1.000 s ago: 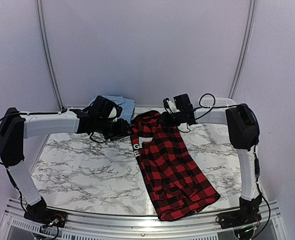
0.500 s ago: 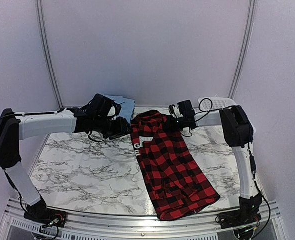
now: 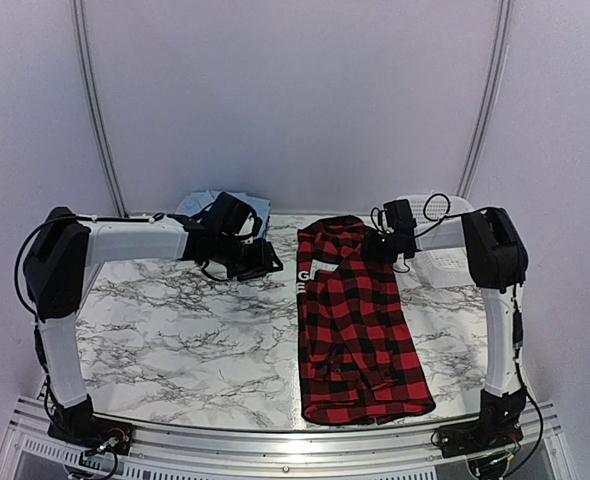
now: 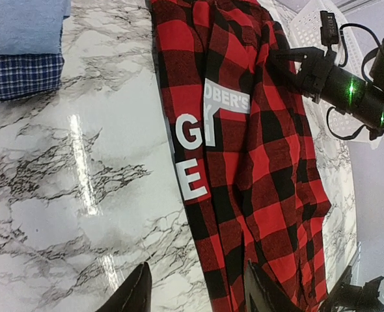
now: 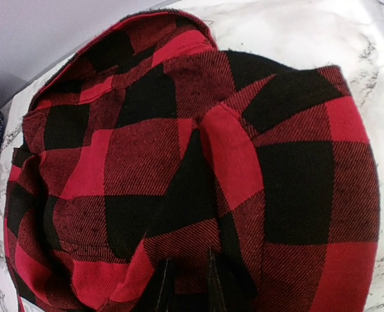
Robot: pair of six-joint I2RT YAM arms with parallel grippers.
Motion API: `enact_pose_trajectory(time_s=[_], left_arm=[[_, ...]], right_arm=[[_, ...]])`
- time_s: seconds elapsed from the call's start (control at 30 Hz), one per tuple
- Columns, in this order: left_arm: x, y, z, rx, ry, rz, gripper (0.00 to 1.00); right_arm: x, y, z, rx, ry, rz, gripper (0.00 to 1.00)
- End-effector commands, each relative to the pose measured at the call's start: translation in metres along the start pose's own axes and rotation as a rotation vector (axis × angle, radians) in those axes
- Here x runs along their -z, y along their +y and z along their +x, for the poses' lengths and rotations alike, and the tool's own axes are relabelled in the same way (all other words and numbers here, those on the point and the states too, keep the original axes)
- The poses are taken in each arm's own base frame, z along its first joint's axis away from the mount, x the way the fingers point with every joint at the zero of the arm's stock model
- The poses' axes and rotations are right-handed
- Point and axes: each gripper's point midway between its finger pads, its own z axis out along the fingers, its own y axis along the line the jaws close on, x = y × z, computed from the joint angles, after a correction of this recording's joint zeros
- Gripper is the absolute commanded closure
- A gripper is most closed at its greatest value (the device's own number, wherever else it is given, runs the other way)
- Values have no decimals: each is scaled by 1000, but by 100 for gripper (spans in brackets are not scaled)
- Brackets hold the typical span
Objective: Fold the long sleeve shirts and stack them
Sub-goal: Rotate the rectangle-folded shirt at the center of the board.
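While releasing the plaid shirt at its collar end, upper centre, with the near-closed right claw, mind the long axis: straight down-frame toward the near table edge. Left of the lettered edge, half-open and empty: left claw. Upper left: folded blue shirts.

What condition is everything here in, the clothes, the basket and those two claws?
red-and-black plaid shirt: laid out lengthwise, partly folded, far end being let go.
light blue shirt: folded, at the far left.
dark blue checked shirt: folded, against the light blue one.
white basket: upright, far right.
left gripper: open, holding nothing.
right gripper: opening, letting go of the plaid shirt.
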Motion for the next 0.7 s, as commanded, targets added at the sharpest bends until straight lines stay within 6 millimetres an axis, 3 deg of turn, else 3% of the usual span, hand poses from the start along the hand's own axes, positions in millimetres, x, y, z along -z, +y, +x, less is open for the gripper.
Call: enact_pose_trajectory(time_s=[0.0, 0.1, 0.2, 0.33, 0.5, 0.67], left_arm=[[-22, -9, 8, -8, 57, 27, 50], [-30, -10, 19, -14, 82, 26, 50], [-26, -8, 36, -6, 106, 20, 50], [-16, -12, 72, -1, 164, 46, 47], [-19, -24, 121, -6, 264, 65, 46], [-25, -26, 139, -19, 288, 53, 46]], right_arm=[[15, 1, 11, 33, 42, 64, 78], [35, 29, -7, 106, 20, 44, 73], [58, 49, -2, 215, 25, 87, 63], [91, 64, 35, 301, 69, 98, 59], [126, 68, 94, 338, 124, 77, 58], [127, 75, 121, 386, 153, 83, 58]])
